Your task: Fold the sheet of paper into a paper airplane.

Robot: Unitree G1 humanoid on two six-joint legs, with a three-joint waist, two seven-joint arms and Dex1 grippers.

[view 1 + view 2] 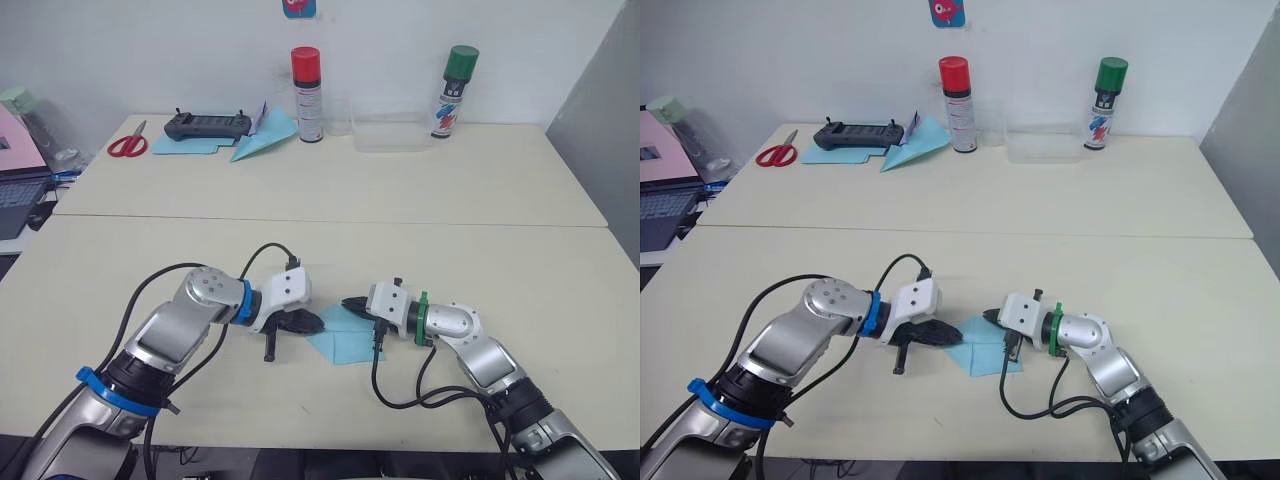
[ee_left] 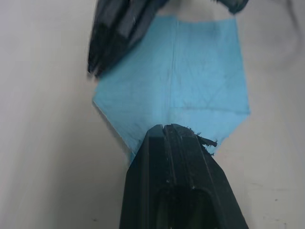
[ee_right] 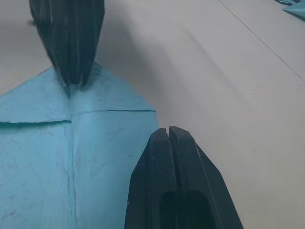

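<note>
The sheet of paper (image 1: 345,340) lies flat on the near table between my two grippers. It is light blue, with two corners folded in to a point and a centre crease (image 2: 174,71). My left gripper (image 1: 318,323) is shut, its tip resting on the pointed end of the sheet (image 3: 71,102). My right gripper (image 1: 348,302) is shut too, and its tip sits at the sheet's far edge, just beside the fold (image 3: 119,110). Neither gripper has the paper between its fingers. No finished paper airplane shape stands up from the sheet.
On the far table lie a long blue paper dart (image 1: 262,143), a black controller (image 1: 207,124) and red scissors (image 1: 127,145). A red-capped can (image 1: 307,95), a clear box (image 1: 388,132) and a green-capped can (image 1: 455,90) stand there too. A laptop (image 1: 18,195) sits at the left edge.
</note>
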